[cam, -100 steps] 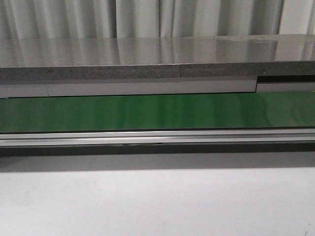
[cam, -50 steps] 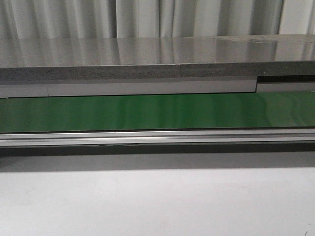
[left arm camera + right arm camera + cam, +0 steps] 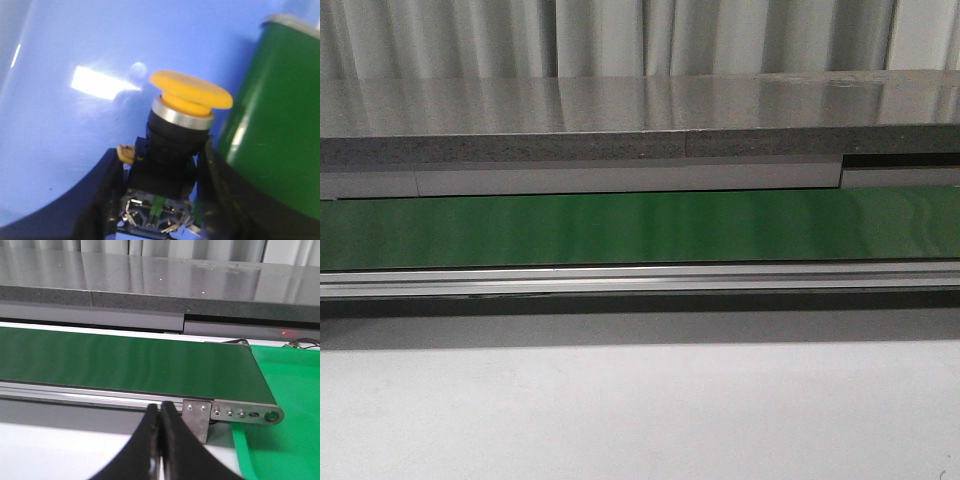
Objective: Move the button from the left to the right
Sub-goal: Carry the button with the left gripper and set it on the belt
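Since the front view shows neither arm nor the button, nothing of the grip can be checked from there: only the pale counter [image 3: 640,410] in front, a green belt [image 3: 620,228] running across behind a metal rail [image 3: 640,279], a grey stone shelf [image 3: 620,120] above it and pleated curtains [image 3: 620,35] at the back. Seen from the left wrist, the left pincer [image 3: 160,200] holds the button [image 3: 175,135] by its black body, one finger on each side, with the yellow cap sticking out past the fingertips and bare metal terminals showing at the base. That grip looks low on the body, so I judge the button could tip or twist out if the arm swings fast; the belt's green end [image 3: 270,135] sits just beside the cap and could knock it. A glossy blue surface [image 3: 75,100] lies beneath, with a bright glare patch; whether the button touches it I cannot tell. From the right wrist, the right pincer [image 3: 160,440] has its fingers pressed together on nothing, over the counter's edge near the belt's end roller [image 3: 272,416], with a green mat [image 3: 290,405] beyond. A handover would need it to open first.
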`<control>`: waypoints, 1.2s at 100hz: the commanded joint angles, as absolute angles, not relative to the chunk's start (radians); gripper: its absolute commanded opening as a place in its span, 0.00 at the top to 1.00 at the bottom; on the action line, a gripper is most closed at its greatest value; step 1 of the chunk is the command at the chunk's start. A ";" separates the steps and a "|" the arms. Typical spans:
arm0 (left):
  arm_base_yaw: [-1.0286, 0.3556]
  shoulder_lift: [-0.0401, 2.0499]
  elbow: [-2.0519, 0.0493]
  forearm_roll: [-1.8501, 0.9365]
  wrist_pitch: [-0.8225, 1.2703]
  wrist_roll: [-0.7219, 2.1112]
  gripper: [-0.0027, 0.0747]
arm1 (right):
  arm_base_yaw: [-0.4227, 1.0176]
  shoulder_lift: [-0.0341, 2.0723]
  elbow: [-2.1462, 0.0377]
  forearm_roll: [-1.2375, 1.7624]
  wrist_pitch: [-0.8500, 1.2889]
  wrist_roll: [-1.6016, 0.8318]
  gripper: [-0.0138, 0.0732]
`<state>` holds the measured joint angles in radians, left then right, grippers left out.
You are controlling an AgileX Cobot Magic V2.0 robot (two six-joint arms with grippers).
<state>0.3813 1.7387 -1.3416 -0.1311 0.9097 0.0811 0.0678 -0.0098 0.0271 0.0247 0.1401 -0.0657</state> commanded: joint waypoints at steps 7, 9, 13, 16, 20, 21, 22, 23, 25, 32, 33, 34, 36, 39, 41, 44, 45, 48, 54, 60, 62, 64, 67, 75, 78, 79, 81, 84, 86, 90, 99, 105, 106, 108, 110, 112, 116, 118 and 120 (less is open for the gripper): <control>0.323 1.675 -1.375 -0.220 0.907 0.133 0.99 | 0.061 -0.030 0.013 0.023 0.057 -0.066 0.92; 0.313 1.677 -1.375 -0.220 0.909 0.133 0.99 | 0.061 -0.030 0.013 0.023 0.057 -0.066 0.92; 0.292 1.684 -1.375 -0.220 0.912 0.133 0.99 | 0.061 -0.030 0.013 0.023 0.057 -0.066 0.92; 0.278 1.690 -1.375 -0.220 0.914 0.133 0.99 | 0.061 -0.030 0.013 0.023 0.057 -0.066 0.92; 0.256 1.698 -1.375 -0.220 0.918 0.133 0.99 | 0.061 -0.030 0.013 0.023 0.057 -0.066 0.92; 0.252 1.700 -1.375 -0.220 0.918 0.135 0.99 | 0.061 -0.030 0.013 0.023 0.057 -0.066 0.92; 0.245 1.704 -1.375 -0.220 0.918 0.135 0.99 | 0.061 -0.030 0.013 0.023 0.057 -0.066 0.92; 0.242 1.706 -1.375 -0.220 0.918 0.137 0.99 | 0.061 -0.030 0.013 0.023 0.057 -0.066 0.92; 0.233 1.709 -1.375 -0.220 0.920 0.142 0.99 | 0.061 -0.030 0.013 0.023 0.057 -0.066 0.92; 0.203 1.719 -1.375 -0.217 0.920 0.152 0.99 | 0.061 -0.030 0.013 0.023 0.057 -0.066 0.92; 0.201 1.721 -1.375 -0.214 0.920 0.152 0.99 | 0.061 -0.030 0.013 0.023 0.057 -0.066 0.92; 0.199 1.722 -1.375 -0.212 0.920 0.152 0.98 | 0.061 -0.030 0.013 0.023 0.057 -0.066 0.92; 0.193 1.722 -1.375 -0.206 0.918 0.152 0.98 | 0.061 -0.030 0.013 0.023 0.057 -0.066 0.92; 0.186 1.724 -1.375 -0.199 0.916 0.152 0.96 | 0.061 -0.030 0.013 0.023 0.057 -0.066 0.92; 0.187 1.724 -1.375 -0.197 0.916 0.152 0.94 | 0.061 -0.030 0.013 0.023 0.057 -0.066 0.92; 0.187 1.725 -1.375 -0.197 0.916 0.152 0.90 | 0.061 -0.030 0.013 0.023 0.057 -0.066 0.92; 0.187 1.725 -1.375 -0.197 0.916 0.152 0.88 | 0.061 -0.030 0.013 0.023 0.057 -0.066 0.92; 0.187 1.729 -1.375 -0.200 0.921 0.152 0.84 | 0.061 -0.030 0.013 0.023 0.057 -0.066 0.92; 0.187 1.731 -1.375 -0.202 0.928 0.152 0.71 | 0.061 -0.030 0.013 0.023 0.057 -0.066 0.92; 0.187 1.733 -1.375 -0.202 0.936 0.152 0.56 | 0.061 -0.030 0.013 0.023 0.057 -0.066 0.92; 0.187 1.733 -1.375 -0.202 0.939 0.152 0.51 | 0.061 -0.030 0.013 0.023 0.057 -0.066 0.92; 0.187 1.733 -1.375 -0.202 0.941 0.152 0.45 | 0.061 -0.030 0.013 0.023 0.057 -0.066 0.92; 0.187 1.733 -1.375 -0.202 0.944 0.152 0.38 | 0.061 -0.030 0.013 0.023 0.057 -0.066 0.92; 0.187 1.733 -1.375 -0.204 0.956 0.152 0.22 | 0.061 -0.030 0.013 0.023 0.057 -0.066 0.92; 0.187 1.733 -1.375 -0.204 0.960 0.152 0.18 | 0.061 -0.030 0.013 0.023 0.057 -0.066 0.92; 0.187 1.733 -1.375 -0.204 0.963 0.152 0.17 | 0.061 -0.030 0.013 0.023 0.057 -0.066 0.92; 0.187 1.733 -1.375 -0.205 0.968 0.152 0.15 | 0.061 -0.030 0.013 0.023 0.057 -0.066 0.92; 0.187 1.733 -1.375 -0.209 0.975 0.152 0.13 | 0.061 -0.030 0.013 0.023 0.057 -0.066 0.92; 0.187 1.733 -1.375 -0.212 0.978 0.152 0.13 | 0.061 -0.030 0.013 0.023 0.057 -0.066 0.92; 0.187 1.733 -1.375 -0.223 0.985 0.152 0.13 | 0.061 -0.030 0.013 0.023 0.057 -0.066 0.92; 0.187 1.728 -1.375 -0.233 0.999 0.152 0.13 | 0.061 -0.030 0.013 0.023 0.057 -0.066 0.92; 0.187 1.724 -1.375 -0.233 1.007 0.152 0.13 | 0.061 -0.030 0.013 0.023 0.057 -0.066 0.92; 0.187 1.721 -1.375 -0.233 1.009 0.152 0.13 | 0.061 -0.030 0.013 0.023 0.057 -0.066 0.92; 0.187 1.715 -1.375 -0.233 1.009 0.152 0.13 | 0.061 -0.030 0.013 0.023 0.057 -0.066 0.92; 0.187 1.713 -1.375 -0.233 1.009 0.152 0.13 | 0.061 -0.030 0.013 0.023 0.057 -0.066 0.92; 0.187 1.705 -1.375 -0.233 1.006 0.152 0.13 | 0.061 -0.030 0.013 0.023 0.057 -0.066 0.92; 0.187 1.688 -1.375 -0.233 0.997 0.152 0.13 | 0.061 -0.030 0.013 0.023 0.057 -0.066 0.92; 0.187 1.678 -1.375 -0.233 0.989 0.153 0.13 | 0.061 -0.030 0.013 0.023 0.057 -0.066 0.92; 0.187 1.666 -1.375 -0.234 0.980 0.155 0.14 | 0.061 -0.030 0.013 0.023 0.057 -0.066 0.92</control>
<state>0.1901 1.7550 -1.3443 -0.2079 1.0146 0.1525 0.0678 -0.0098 0.0271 0.0247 0.1401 -0.0657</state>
